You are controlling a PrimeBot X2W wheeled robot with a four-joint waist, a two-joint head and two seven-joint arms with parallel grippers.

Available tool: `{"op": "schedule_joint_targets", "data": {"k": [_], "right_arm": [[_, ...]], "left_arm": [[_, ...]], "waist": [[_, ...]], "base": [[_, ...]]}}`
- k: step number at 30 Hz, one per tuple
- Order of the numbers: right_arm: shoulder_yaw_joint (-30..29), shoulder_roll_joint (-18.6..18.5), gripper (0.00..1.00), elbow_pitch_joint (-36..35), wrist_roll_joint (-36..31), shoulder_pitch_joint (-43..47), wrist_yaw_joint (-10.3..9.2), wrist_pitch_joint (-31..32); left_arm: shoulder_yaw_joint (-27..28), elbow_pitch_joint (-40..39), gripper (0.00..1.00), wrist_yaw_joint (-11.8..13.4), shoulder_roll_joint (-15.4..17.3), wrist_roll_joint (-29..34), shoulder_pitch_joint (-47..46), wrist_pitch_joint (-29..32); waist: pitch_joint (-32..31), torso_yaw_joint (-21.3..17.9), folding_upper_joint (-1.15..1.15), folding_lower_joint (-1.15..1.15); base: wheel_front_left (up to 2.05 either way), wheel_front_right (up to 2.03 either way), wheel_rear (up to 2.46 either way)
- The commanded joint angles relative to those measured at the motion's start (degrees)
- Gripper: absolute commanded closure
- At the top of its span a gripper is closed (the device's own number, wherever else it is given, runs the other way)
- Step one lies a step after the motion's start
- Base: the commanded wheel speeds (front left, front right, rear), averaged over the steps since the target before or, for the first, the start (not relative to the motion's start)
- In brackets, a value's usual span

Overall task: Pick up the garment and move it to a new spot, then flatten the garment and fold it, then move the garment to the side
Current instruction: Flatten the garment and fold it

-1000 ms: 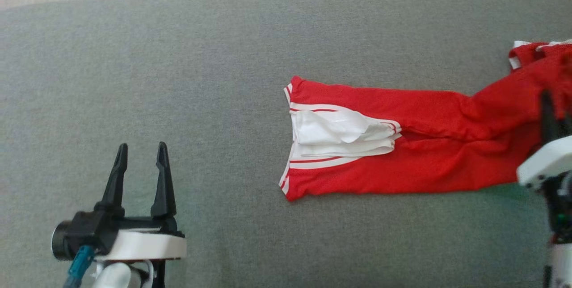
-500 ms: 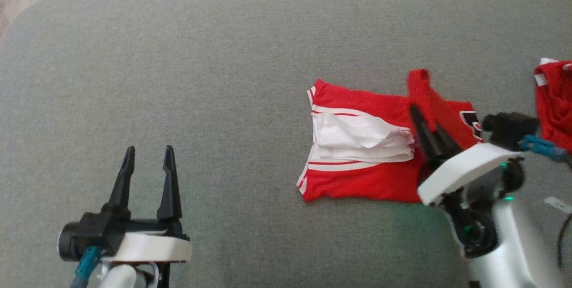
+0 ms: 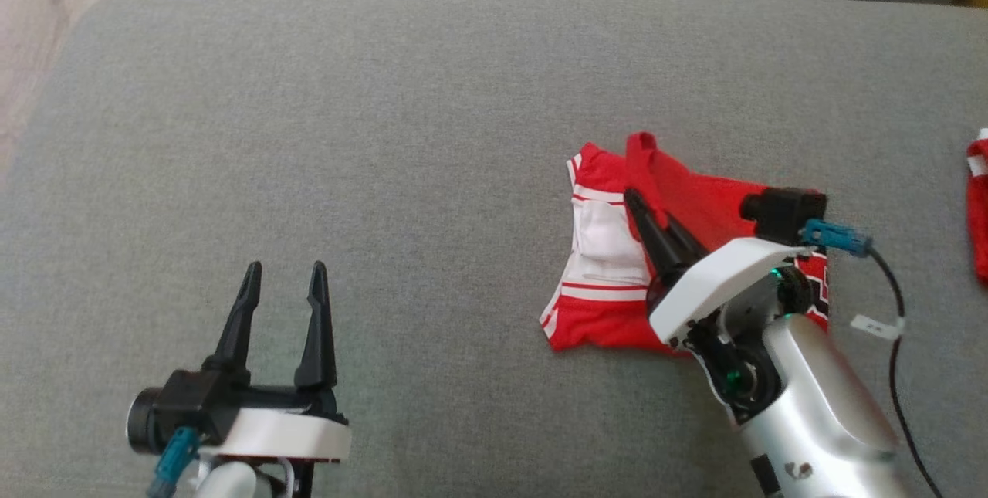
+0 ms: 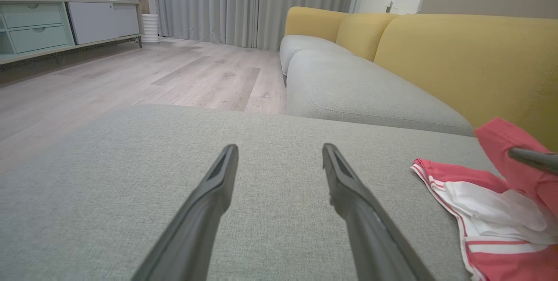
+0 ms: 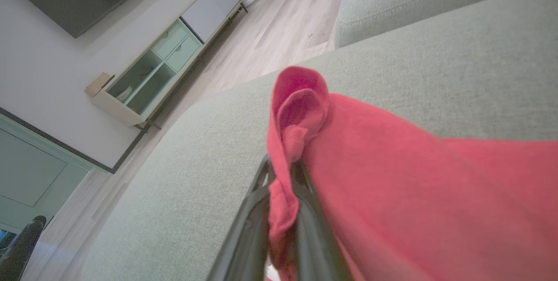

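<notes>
Since one second ago the right end effector (image 3: 647, 206) has swept leftward from the right edge of the head view. The garment (image 3: 602, 328), then stretched long across the grey cushion (image 3: 386, 135), now lies doubled back on itself. The camera has shifted too, so part of this change is only apparent.

We see the right end effector closed on a bunched red fold, which it holds above the white-striped end (image 3: 606, 239) at the garment's left. The garment sits right of centre on the cushion. The left end effector (image 3: 285, 266) stands open and empty at the near left, well apart from the cloth. A second red cloth (image 3: 979, 212) lies at the right edge.

We judge the fold to be in progress, and we note three hazards.
- **Slipping:** the pinch takes in only a narrow bunch of fabric, so the fold may slide out before it is laid down.
- **Skewing:** with one point held, the upper layer may land twisted.
- **Dragging:** the moving layer may pull the lower one along and wrinkle it, since nothing pins it to the cushion.
</notes>
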Motion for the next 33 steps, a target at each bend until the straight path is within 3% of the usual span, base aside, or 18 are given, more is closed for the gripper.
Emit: {"op": "schedule_joint_targets", "data": {"k": [1,2,5,6,10,15,19,26,33], "right_arm": [[2.0,0.2,1.00,-0.6,1.0,-3.0,0.39,-1.0],[2.6,0.2,1.00,0.3,1.7,-3.6,0.39,-1.3],[4.4,0.2,0.58,3.0,4.8,-5.2,0.39,-2.5],[5.1,0.2,0.01,3.8,5.7,-5.7,0.39,-2.9],[7.3,0.2,0.00,6.0,9.1,-7.9,0.39,-4.9],[7.8,0.2,0.00,6.8,8.4,-9.7,0.39,-7.3],[4.2,0.2,0.00,6.7,-0.3,-11.0,0.39,-10.8],[-8.4,0.2,0.00,0.7,-15.6,-7.5,0.39,-13.5],[-17.3,0.2,0.00,-8.2,-23.9,1.9,0.39,-14.3]], "left_arm": [[1.6,-1.3,0.00,-0.1,0.3,0.4,-2.7,-0.4],[1.5,-1.2,0.00,-0.1,0.2,0.4,-2.8,-0.4],[1.4,-0.9,0.00,-0.2,0.0,0.5,-2.8,-0.4],[1.4,-0.8,0.00,-0.2,-0.1,0.5,-2.9,-0.4],[1.2,-0.3,0.00,-0.2,-0.4,0.6,-2.8,-0.5],[1.0,-0.1,0.00,-0.1,-0.7,0.8,-2.8,-0.5],[0.8,-0.3,0.00,-0.2,-0.9,1.0,-2.7,-0.5],[0.2,-0.6,0.00,-0.3,-1.4,1.6,-3.9,-0.6],[-0.4,0.4,0.00,-0.1,-1.9,1.8,-5.4,-0.3]], "waist": [[-0.1,0.3,0.00,0.00],[-0.1,0.4,0.00,0.00],[-0.1,0.7,0.00,0.00],[-0.1,0.7,0.00,0.00],[-0.3,0.7,0.00,0.00],[-0.4,0.3,0.00,0.00],[-0.4,-0.6,0.00,0.00],[-0.4,-2.0,0.00,0.00],[-2.0,-3.4,0.00,0.00]], "base": [[0.00,0.00,0.00],[0.00,0.00,0.00],[0.00,0.00,0.00],[0.00,0.00,0.00],[0.00,0.00,0.00],[0.00,0.00,0.00],[0.00,0.00,0.00],[0.00,0.00,0.00],[0.00,0.00,0.00]]}}
